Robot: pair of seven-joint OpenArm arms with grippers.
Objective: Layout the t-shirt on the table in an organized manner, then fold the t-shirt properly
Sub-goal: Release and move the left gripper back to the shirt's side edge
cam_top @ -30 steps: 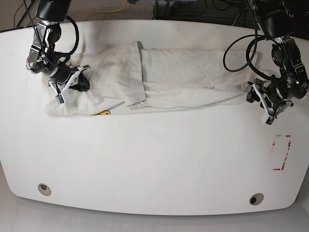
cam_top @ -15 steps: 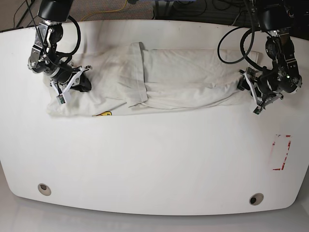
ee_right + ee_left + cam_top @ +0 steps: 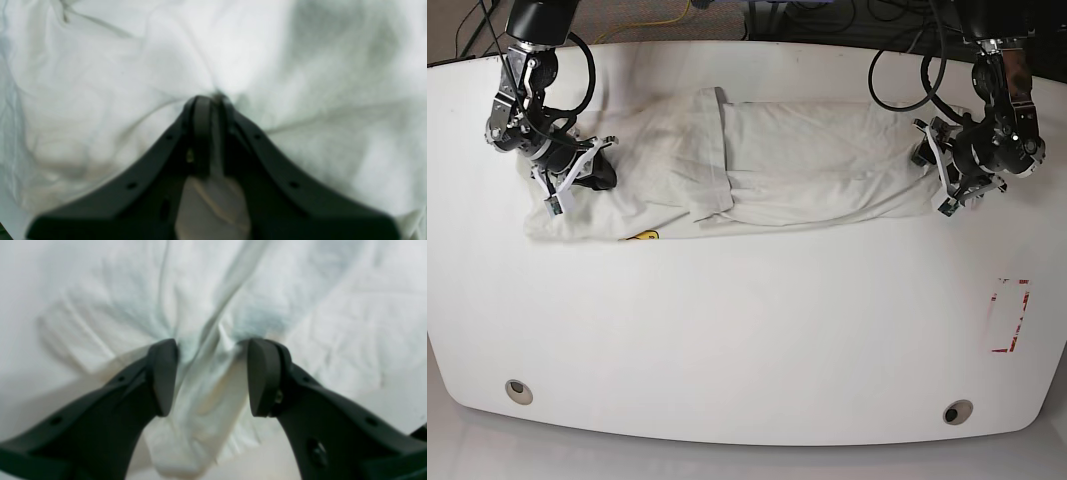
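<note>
While on one t-shirt (image 3: pixel 807 165): two tools, left tool (image 3: pixel 211 376) wide, right tool (image 3: pixel 210 103) pinching cloth.

Bright, even light; both wrist views blurred up close.

Beyond the far edge of the worktop a strip of brownish floor (image 3: pixel 627 20) shows, crossed by a loose yellow cable (image 3: pixel 662 20) and several black cables (image 3: pixel 827 20). Dark equipment sits at the back right, too cropped to identify. The light is even and bright, glaring softly off the glossy surfaces.
</note>
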